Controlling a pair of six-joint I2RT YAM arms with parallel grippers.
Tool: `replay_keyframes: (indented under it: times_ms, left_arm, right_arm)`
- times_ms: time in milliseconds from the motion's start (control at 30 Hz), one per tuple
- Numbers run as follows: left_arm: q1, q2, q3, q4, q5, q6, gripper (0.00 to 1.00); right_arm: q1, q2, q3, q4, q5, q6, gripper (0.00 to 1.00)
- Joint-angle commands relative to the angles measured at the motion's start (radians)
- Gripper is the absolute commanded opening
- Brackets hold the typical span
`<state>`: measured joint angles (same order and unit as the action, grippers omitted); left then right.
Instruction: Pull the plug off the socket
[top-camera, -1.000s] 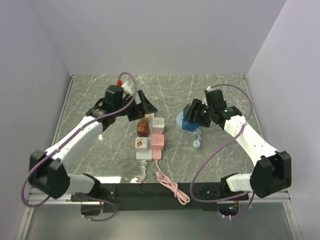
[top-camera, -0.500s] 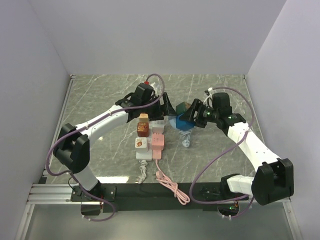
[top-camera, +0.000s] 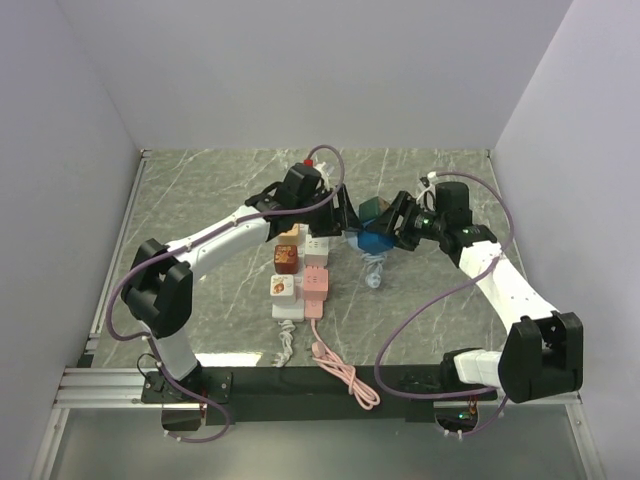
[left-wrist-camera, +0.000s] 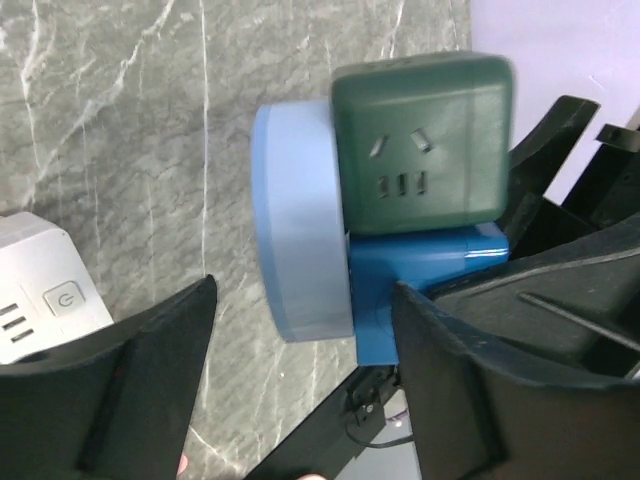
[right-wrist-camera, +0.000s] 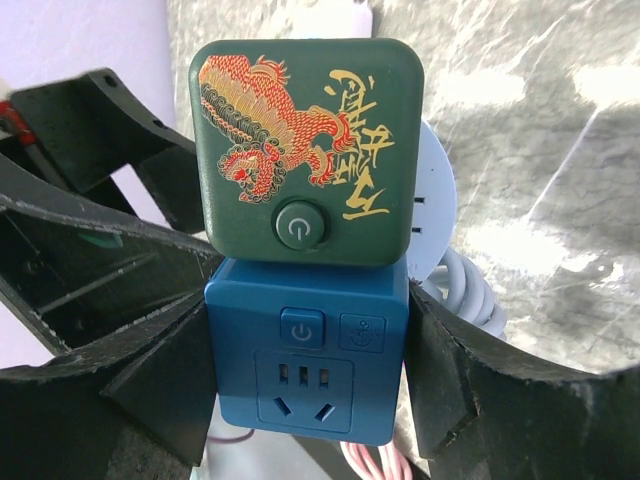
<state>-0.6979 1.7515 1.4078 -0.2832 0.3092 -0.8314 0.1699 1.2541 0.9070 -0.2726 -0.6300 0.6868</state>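
A dark green cube plug (right-wrist-camera: 305, 150) with a red-gold dragon print sits plugged into the top of a blue cube socket (right-wrist-camera: 305, 370). My right gripper (right-wrist-camera: 307, 345) is shut on the blue socket's two sides and holds it above the table. A pale blue disc (left-wrist-camera: 295, 230) with coiled white cable (right-wrist-camera: 465, 290) is on the socket's back. In the top view the green plug (top-camera: 372, 208) and the blue socket (top-camera: 376, 241) hang between the arms. My left gripper (left-wrist-camera: 300, 300) is open. Its jaws stand either side of the disc and socket, below the green plug (left-wrist-camera: 420, 145).
A white power strip (top-camera: 290, 305) and a pink power strip (top-camera: 316, 285) lie side by side on the marble table, with small cube adapters on them. A pink cord (top-camera: 340, 370) runs to the near edge. White cable (top-camera: 374, 272) dangles under the socket.
My left arm has swung right from over the strips to the held socket, its jaws narrowing. My right gripper has kept the socket and plug in nearly the same place.
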Motion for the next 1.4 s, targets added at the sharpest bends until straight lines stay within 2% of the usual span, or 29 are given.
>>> replay_keyframes:
  times_ms: [0,100,133,200,233,300,333,433,567,667,767,833,900,1100,1167,1267,1367]
  left_arm:
    - [-0.028,0.017,0.059,0.010,-0.044,0.029,0.73]
    - [-0.028,0.035,0.072,0.021,-0.029,0.035,0.59]
    - [-0.026,0.040,0.072,0.027,-0.022,0.034,0.51]
    - [-0.026,0.051,0.066,0.039,-0.001,0.026,0.45]
    - [-0.028,0.052,0.063,0.059,0.007,0.022,0.35]
    - [-0.029,0.057,0.053,0.076,0.019,0.014,0.26]
    - [-0.029,0.057,0.049,0.082,0.018,0.012,0.16]
    - [-0.029,0.057,0.039,0.078,-0.001,0.009,0.01]
    - [-0.028,0.060,0.034,0.058,-0.047,0.020,0.01]
    - [-0.019,0.069,0.052,0.006,-0.148,0.037,0.01]
    - [0.015,0.071,0.056,-0.060,-0.232,0.060,0.01]
    - [0.049,0.066,0.042,-0.083,-0.251,0.067,0.01]
    - [0.067,0.056,0.023,-0.082,-0.252,0.077,0.01]
    - [0.077,0.072,0.074,-0.068,-0.214,0.072,0.01]
    - [0.075,0.072,0.083,-0.039,-0.191,0.061,0.01]
    - [0.075,0.068,0.100,-0.008,-0.168,0.060,0.01]
    - [0.075,0.075,0.131,-0.001,-0.130,0.060,0.00]
  right_arm:
    - [0.017,-0.013,0.078,0.133,-0.200,0.022,0.00]
    - [0.014,-0.022,0.064,0.148,-0.212,0.034,0.00]
    - [0.013,-0.024,0.058,0.156,-0.212,0.039,0.00]
    - [0.011,-0.030,0.053,0.173,-0.218,0.057,0.00]
    - [0.003,-0.032,0.052,0.179,-0.221,0.062,0.00]
    - [-0.001,-0.033,0.046,0.202,-0.229,0.082,0.00]
    - [-0.009,-0.036,0.044,0.208,-0.229,0.088,0.00]
    - [-0.018,-0.035,0.040,0.236,-0.235,0.109,0.00]
    - [-0.021,-0.004,0.062,0.210,-0.243,0.102,0.00]
    - [-0.049,0.016,0.108,0.097,-0.218,0.050,0.00]
    - [-0.130,0.024,0.173,-0.071,-0.188,-0.022,0.00]
    - [-0.206,0.031,0.213,-0.180,-0.189,-0.065,0.00]
    - [-0.227,0.054,0.243,-0.285,-0.157,-0.111,0.00]
    - [-0.216,0.073,0.194,-0.246,-0.162,-0.096,0.00]
    - [-0.216,0.065,0.204,-0.284,-0.096,-0.115,0.00]
    - [-0.222,0.050,0.217,-0.322,0.083,-0.099,0.00]
    - [-0.230,0.080,0.250,-0.404,0.367,-0.061,0.00]
